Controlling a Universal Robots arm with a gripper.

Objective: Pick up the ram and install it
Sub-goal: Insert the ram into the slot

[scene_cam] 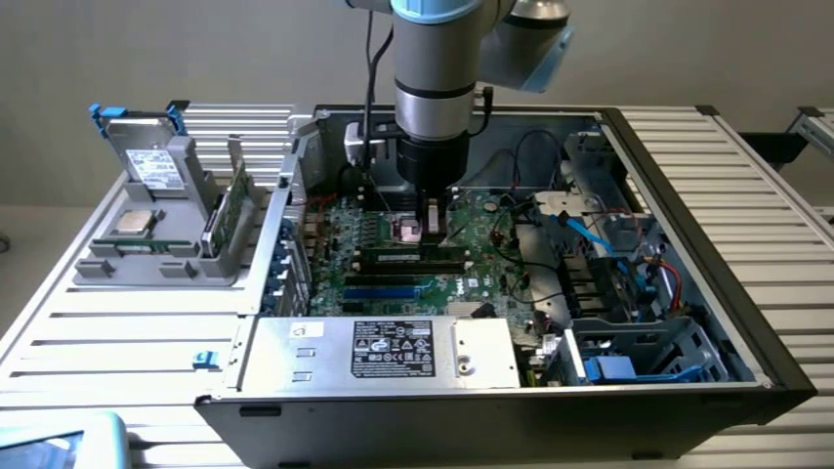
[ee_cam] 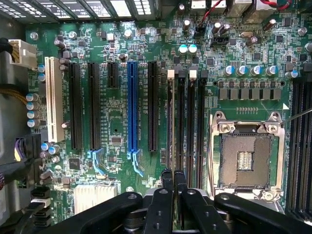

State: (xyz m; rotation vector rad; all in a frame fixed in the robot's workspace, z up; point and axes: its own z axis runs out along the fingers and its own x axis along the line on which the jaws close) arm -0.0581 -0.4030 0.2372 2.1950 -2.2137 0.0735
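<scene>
One ram [scene_cam: 234, 205], a thin green stick, stands on edge in a grey holder [scene_cam: 156, 266] outside the computer case, at the exterior view's left. My gripper [scene_cam: 428, 230] is at another, lowered into the open case over the motherboard. In the wrist view the gripper [ee_cam: 174, 174] is shut, its black fingertips [ee_cam: 167, 176] pressed together with the thin edge of a memory stick visible between them. They hang directly over the black memory slots [ee_cam: 185, 122] beside the empty processor socket [ee_cam: 246, 158]. The stick stands in one of those slots.
The holder also carries a grey drive [scene_cam: 154, 161] and a square silver processor chip [scene_cam: 136, 221]. Inside the case, cables and a drive cage [scene_cam: 626, 293] crowd the exterior view's right. A metal power-supply cover [scene_cam: 391, 352] spans the front. Long expansion slots, one blue [ee_cam: 132, 107], lie beside the memory slots.
</scene>
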